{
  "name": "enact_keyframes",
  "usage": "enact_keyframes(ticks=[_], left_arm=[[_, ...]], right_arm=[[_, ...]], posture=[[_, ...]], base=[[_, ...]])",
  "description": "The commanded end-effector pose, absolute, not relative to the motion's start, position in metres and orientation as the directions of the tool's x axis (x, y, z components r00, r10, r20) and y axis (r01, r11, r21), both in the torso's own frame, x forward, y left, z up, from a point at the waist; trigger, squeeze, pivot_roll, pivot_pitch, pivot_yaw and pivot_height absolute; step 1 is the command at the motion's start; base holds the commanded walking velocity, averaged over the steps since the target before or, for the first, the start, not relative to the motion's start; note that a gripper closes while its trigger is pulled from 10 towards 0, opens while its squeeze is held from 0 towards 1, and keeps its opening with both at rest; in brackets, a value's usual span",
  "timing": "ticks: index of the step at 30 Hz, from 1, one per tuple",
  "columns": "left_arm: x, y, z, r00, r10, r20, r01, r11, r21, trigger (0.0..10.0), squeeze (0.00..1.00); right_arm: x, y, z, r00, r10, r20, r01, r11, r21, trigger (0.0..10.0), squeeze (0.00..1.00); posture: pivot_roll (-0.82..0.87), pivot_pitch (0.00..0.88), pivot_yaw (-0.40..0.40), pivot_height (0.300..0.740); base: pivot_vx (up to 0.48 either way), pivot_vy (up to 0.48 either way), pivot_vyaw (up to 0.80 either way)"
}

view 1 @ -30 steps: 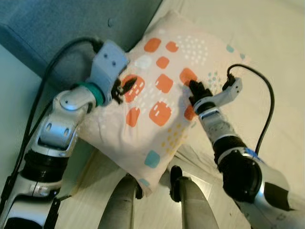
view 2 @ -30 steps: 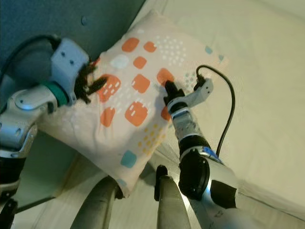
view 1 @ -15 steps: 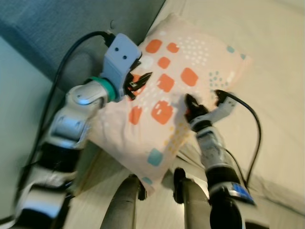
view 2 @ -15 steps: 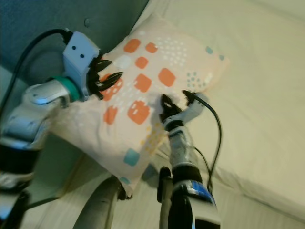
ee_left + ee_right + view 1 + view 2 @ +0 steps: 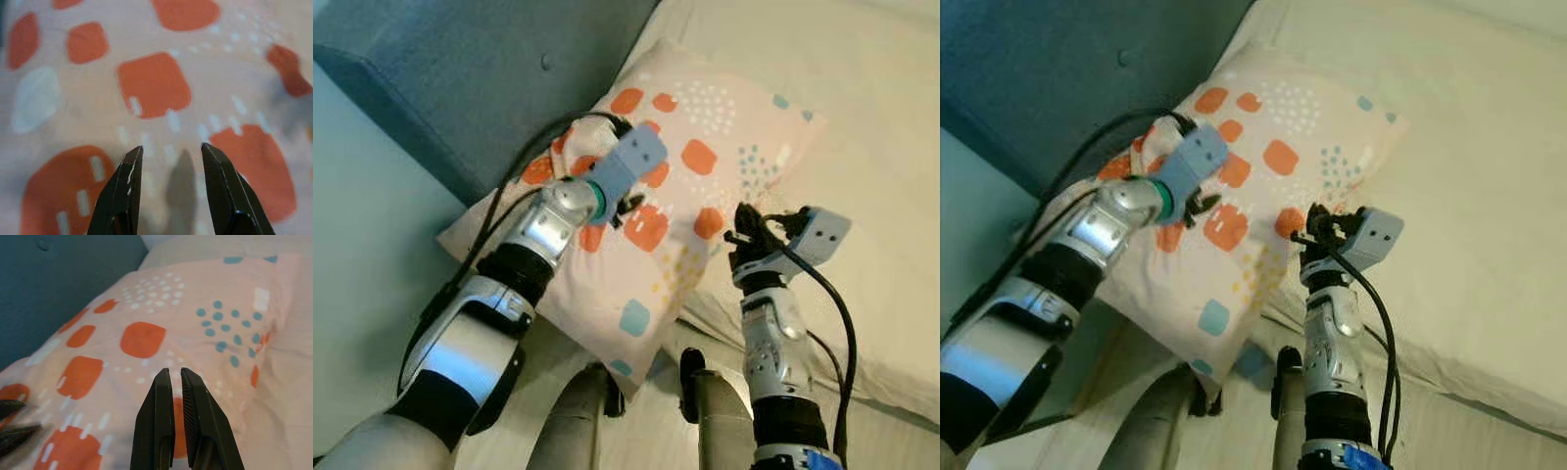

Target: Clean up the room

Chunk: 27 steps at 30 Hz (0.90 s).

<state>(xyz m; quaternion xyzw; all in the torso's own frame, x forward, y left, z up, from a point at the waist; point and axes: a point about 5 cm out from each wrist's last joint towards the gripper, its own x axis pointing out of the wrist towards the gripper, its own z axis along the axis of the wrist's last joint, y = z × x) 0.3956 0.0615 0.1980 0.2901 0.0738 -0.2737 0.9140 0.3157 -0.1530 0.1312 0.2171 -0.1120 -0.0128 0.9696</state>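
Pale cream bedding is covering the bed (image 5: pixel 862 127), and a teal upholstered headboard (image 5: pixel 460 69) with a button tuft is rising along the bed's head edge.

Over the middle of the pillow (image 5: pixel 724 108), the left pincer (image 5: pixel 625 208) is hovering with its two black fingers (image 5: pixel 122 196) spread a moderate way apart and holding nothing. Seen from the left wrist, the fingertips are casting a soft shadow on the fabric just beneath them, between rounded orange patches; whether they are touching the cloth cannot be told.

At the pillow's edge nearest the robot, the right pincer (image 5: pixel 741 223) is pointing up toward the headboard. Its fingers (image 5: pixel 164 426) are pressed almost together, with only a thin slit between them and nothing gripped. In the right wrist view they are lying low over an orange patch on the pillow.

That pillow is lying at the head corner of the bed, tilted, with one corner pushed against the headboard and its lower corner hanging past the bed's side edge. Its cover is a pale peach, printed with rounded orange squares, some crossed by short white dashes. It also carries a cluster of small white dots, a cluster of teal dots, a few pale blue and white squares, and faint yellow dashes. The fabric is looking soft and slightly dented.
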Motion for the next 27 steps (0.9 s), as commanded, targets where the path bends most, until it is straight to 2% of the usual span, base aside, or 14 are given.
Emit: enact_keyframes(ticks=[1, 4, 6, 8, 9, 11, 14, 17, 21, 27], left_arm=[[0.397, 0.069, 0.194, 0.861, -0.438, -0.259, 0.509, 0.753, 0.418, 10.0, 0.00], [0.395, 0.076, 0.202, 0.882, -0.448, -0.148, 0.471, 0.818, 0.330, 10.0, 0.00], [0.390, 0.094, 0.204, 0.903, -0.423, -0.076, 0.429, 0.873, 0.234, 10.0, 0.00], [0.385, 0.110, 0.204, 0.918, -0.396, -0.038, 0.395, 0.898, 0.193, 10.0, 0.00], [0.385, 0.110, 0.204, 0.918, -0.396, -0.038, 0.395, 0.898, 0.193, 10.0, 0.00], [0.383, 0.115, 0.204, 0.921, -0.388, -0.027, 0.385, 0.903, 0.191, 10.0, 0.00], [0.364, 0.144, 0.209, 0.938, -0.345, 0.022, 0.335, 0.922, 0.196, 10.0, 0.00], [0.354, 0.152, 0.212, 0.945, -0.324, 0.041, 0.311, 0.931, 0.191, 10.0, 0.00], [0.345, 0.150, 0.208, 0.943, -0.328, 0.046, 0.315, 0.931, 0.184, 10.0, 0.00], [0.337, 0.144, 0.198, 0.942, -0.327, 0.067, 0.319, 0.941, 0.113, 10.0, 0.00]], right_arm=[[0.308, -0.140, 0.119, 0.984, -0.068, 0.162, -0.013, 0.893, 0.450, 10.0, 0.00], [0.306, -0.132, 0.122, 0.983, -0.042, 0.177, -0.039, 0.903, 0.428, 10.0, 0.00], [0.304, -0.124, 0.124, 0.983, -0.007, 0.185, -0.070, 0.911, 0.405, 10.0, 0.00], [0.302, -0.122, 0.122, 0.986, -0.013, 0.164, -0.061, 0.897, 0.438, 10.0, 0.00], [0.302, -0.122, 0.122, 0.986, -0.013, 0.164, -0.061, 0.897, 0.438, 10.0, 0.00], [0.301, -0.123, 0.119, 0.990, -0.038, 0.139, -0.036, 0.869, 0.494, 10.0, 0.00], [0.302, -0.134, 0.102, 0.995, -0.098, 0.030, 0.054, 0.746, 0.664, 10.0, 0.00], [0.305, -0.141, 0.096, 0.993, -0.119, -0.007, 0.089, 0.704, 0.704, 10.0, 0.00], [0.310, -0.146, 0.099, 0.993, -0.116, 0.001, 0.084, 0.721, 0.688, 10.0, 0.00], [0.314, -0.147, 0.114, 0.994, -0.081, 0.069, 0.026, 0.819, 0.574, 10.0, 0.00]], posture=[[-0.08, 0.262, 0.183, 0.726], [-0.09, 0.248, 0.181, 0.726], [-0.10, 0.226, 0.173, 0.726], [-0.10, 0.216, 0.166, 0.726], [-0.10, 0.216, 0.166, 0.726], [-0.09, 0.211, 0.162, 0.726], [-0.06, 0.170, 0.133, 0.726], [-0.06, 0.158, 0.124, 0.726], [-0.07, 0.144, 0.119, 0.726], [-0.09, 0.123, 0.107, 0.726]], base=[[0.000, 0.000, 0.00], [0.000, 0.000, 0.00], [0.000, 0.000, 0.00], [0.000, 0.000, 0.00], [0.000, 0.000, 0.00], [0.000, 0.000, 0.00], [0.000, 0.000, 0.00], [0.000, 0.000, 0.00], [0.000, 0.000, 0.00], [0.000, 0.000, 0.00]])
